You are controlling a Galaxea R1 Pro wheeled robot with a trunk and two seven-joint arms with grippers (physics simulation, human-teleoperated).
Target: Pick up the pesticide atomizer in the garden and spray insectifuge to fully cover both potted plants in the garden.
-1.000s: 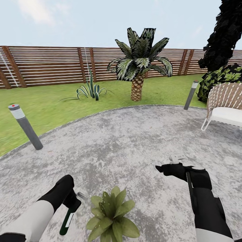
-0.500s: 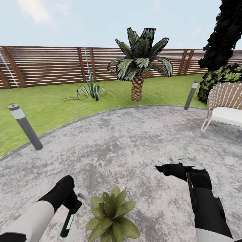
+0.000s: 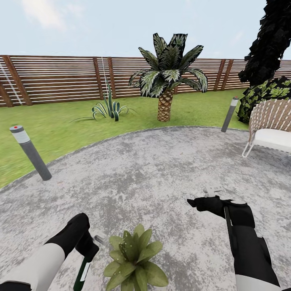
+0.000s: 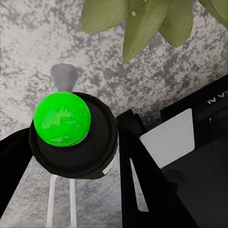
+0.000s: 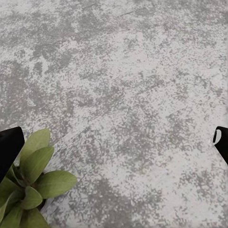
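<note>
My left arm reaches forward low at my left side, white forearm running into a black wrist, and my left gripper (image 3: 89,247) has its fingers (image 4: 142,166) clamped on the pesticide atomizer (image 3: 83,271), which hangs down from the grip. My right arm is stretched forward at my right, the right gripper (image 3: 197,202) pointing inward with its fingers (image 5: 9,147) spread wide apart and holding nothing.

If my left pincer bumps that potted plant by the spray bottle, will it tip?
Probably not easily: the potted plant sits low and wide on flat paving. Its broad leaves likely bend first. It looks small, so a firm shove from the left pincer might slide it.
</note>
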